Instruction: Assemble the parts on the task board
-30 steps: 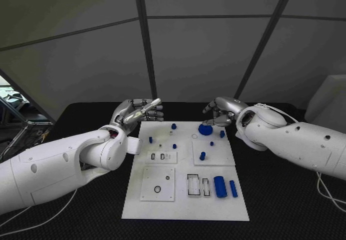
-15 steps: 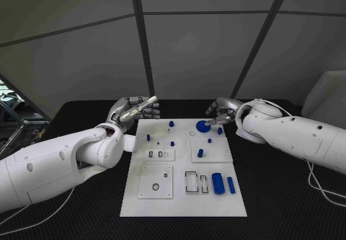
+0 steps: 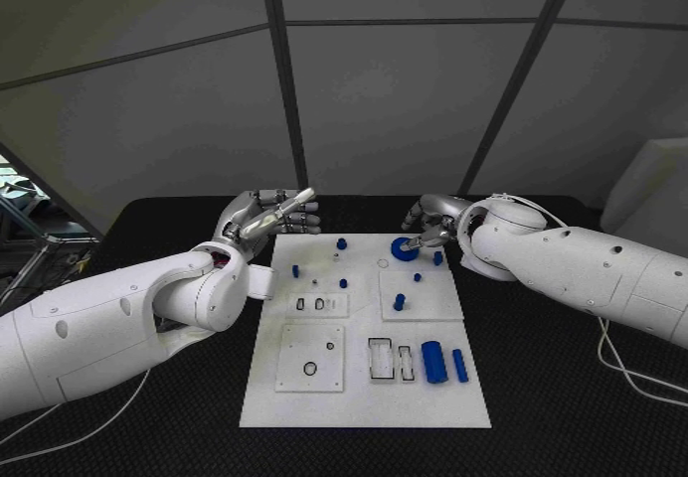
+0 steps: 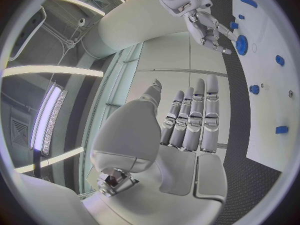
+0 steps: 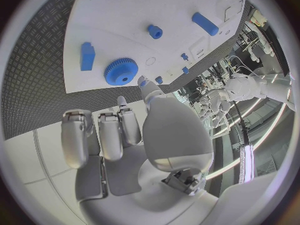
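Observation:
The white task board (image 3: 366,397) lies in the middle of the table. A blue gear (image 3: 406,249) lies flat near its far right corner, also seen as the gear (image 5: 120,71) in the right wrist view. My right hand (image 3: 433,225) hovers just beyond it, fingers apart, one fingertip at the gear's edge; it holds nothing. My left hand (image 3: 272,213) is raised past the board's far left corner with straight fingers (image 4: 194,117), holding nothing. Small blue pegs (image 3: 341,242) stand on the board's far half. A thick blue cylinder (image 3: 433,362) and a slimmer one (image 3: 459,365) lie near the right edge.
Raised white plates with slots and holes (image 3: 313,362) sit on the board's near left. A blue block (image 5: 87,56) lies beside the gear. Black table (image 3: 574,397) surrounds the board. Both white forearms flank the board's far half.
The whole picture has shifted with the camera. My right hand has come a little closer to the blue gear. My left hand has hardly moved.

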`<state>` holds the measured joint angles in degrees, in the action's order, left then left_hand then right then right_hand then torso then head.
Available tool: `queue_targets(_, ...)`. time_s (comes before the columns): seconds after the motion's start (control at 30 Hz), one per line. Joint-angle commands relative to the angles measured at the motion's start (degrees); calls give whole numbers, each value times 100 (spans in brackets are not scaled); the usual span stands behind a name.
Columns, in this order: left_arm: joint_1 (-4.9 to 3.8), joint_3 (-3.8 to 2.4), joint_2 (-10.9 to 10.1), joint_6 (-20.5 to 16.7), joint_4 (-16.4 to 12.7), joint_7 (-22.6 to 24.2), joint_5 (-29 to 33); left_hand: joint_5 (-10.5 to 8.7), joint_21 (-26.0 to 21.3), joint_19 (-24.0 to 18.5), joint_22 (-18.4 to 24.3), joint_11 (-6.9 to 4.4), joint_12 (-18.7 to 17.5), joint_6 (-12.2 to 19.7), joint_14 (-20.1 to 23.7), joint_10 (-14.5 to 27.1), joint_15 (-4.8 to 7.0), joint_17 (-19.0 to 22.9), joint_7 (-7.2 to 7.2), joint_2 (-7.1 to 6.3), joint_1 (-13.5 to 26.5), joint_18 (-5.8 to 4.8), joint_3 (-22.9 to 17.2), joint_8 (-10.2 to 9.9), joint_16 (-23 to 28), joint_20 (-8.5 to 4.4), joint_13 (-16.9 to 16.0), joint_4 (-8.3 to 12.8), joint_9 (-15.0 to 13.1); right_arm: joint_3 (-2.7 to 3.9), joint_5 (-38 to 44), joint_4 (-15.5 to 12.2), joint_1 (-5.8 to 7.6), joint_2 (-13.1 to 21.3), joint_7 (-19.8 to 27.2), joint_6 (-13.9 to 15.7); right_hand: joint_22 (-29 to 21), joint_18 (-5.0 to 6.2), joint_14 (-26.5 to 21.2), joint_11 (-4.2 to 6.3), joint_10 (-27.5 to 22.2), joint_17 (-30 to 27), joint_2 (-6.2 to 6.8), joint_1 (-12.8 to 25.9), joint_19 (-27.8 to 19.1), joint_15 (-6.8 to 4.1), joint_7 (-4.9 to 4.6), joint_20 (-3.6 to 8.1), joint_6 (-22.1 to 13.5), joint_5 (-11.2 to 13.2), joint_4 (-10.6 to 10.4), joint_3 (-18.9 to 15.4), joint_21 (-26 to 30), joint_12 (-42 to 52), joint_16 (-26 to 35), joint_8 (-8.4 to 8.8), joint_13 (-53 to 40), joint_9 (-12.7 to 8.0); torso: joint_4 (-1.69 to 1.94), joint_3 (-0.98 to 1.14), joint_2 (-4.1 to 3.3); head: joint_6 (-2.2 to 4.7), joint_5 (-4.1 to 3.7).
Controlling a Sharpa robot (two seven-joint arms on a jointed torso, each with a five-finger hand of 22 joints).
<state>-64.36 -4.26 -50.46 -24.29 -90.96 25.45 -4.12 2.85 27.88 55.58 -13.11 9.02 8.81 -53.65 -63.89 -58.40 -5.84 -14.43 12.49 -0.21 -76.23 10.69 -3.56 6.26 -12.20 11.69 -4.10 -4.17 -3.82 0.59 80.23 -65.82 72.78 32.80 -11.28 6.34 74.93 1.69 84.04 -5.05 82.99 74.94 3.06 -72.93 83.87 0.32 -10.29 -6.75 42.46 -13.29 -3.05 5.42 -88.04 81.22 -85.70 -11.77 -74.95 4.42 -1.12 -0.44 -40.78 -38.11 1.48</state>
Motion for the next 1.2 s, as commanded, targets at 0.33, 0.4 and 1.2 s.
queue_targets(0.33, -9, -6, 7, 72, 1, 21, -27, 22, 28, 3, -9, 24, -27, -27, -24, 4, -16, -6, -8, 15, 38, -29, 5, -38, 38, 7, 6, 25, 3, -5, 370, 47, -30, -79, -12, -315, 1176, -92, 436, 7, 78, 705, -43, -88, 387, 37, 26, -27, 108, -28, 28, -21, -66, 88, -70, -94, -542, 15, -6, 6, -1, -24, 8)
queue_targets(0.4, -9, -6, 8, 72, 3, 20, -27, 22, 28, 3, -9, 24, -27, -27, -24, 4, -16, -6, -8, 15, 38, -29, 5, -38, 38, 7, 6, 25, 3, -6, 387, 57, -35, -91, -22, -348, 1179, -93, 436, 9, 78, 708, -50, -98, 389, 36, 28, -26, 118, -32, 35, -18, -67, 89, -72, -103, -545, 16, -6, 8, 1, -21, 5)
queue_targets(1.2, -9, -6, 8, 82, 27, 9, -27, 22, 29, 0, -10, 26, -34, -24, -23, 12, -18, -10, -5, 17, 39, -30, 7, -43, 43, 8, 9, 27, 4, -16, 526, 220, -83, -176, -35, -560, 1211, -100, 437, 24, 73, 741, -171, -266, 410, 22, 45, -15, 163, -61, 161, 78, -80, 99, -93, -161, -575, 4, 0, 10, -1, -40, 13)
